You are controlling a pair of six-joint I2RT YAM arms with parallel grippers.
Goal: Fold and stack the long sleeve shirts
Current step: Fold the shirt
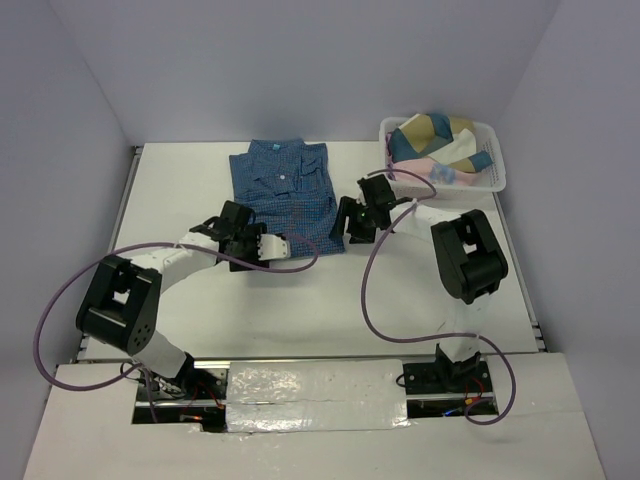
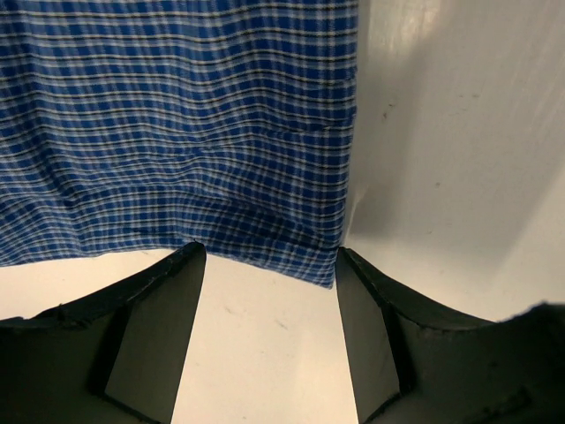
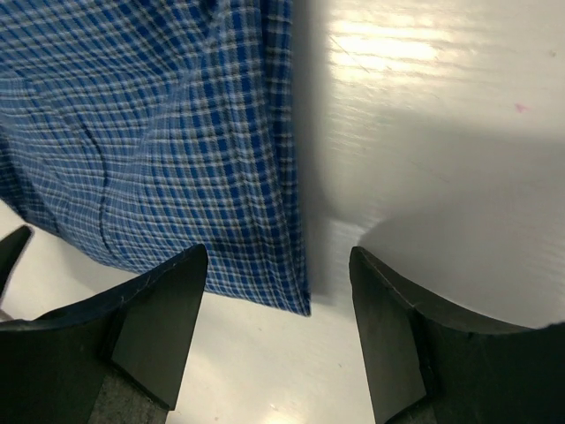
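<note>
I see the left gripper [image 2: 269,256] and right gripper [image 3: 278,253] both spread, empty, each over a near corner of the folded shirt [image 1: 285,190] on the worktop [image 1: 300,310].

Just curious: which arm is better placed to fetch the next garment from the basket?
Probably the right: the basket sits just beyond the open right gripper; the left gripper is across the blue shirt.

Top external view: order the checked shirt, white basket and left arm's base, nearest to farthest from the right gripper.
1. Blue checked shirt, beside the right gripper.
2. White basket, far right corner.
3. Left arm's base, near left.
</note>
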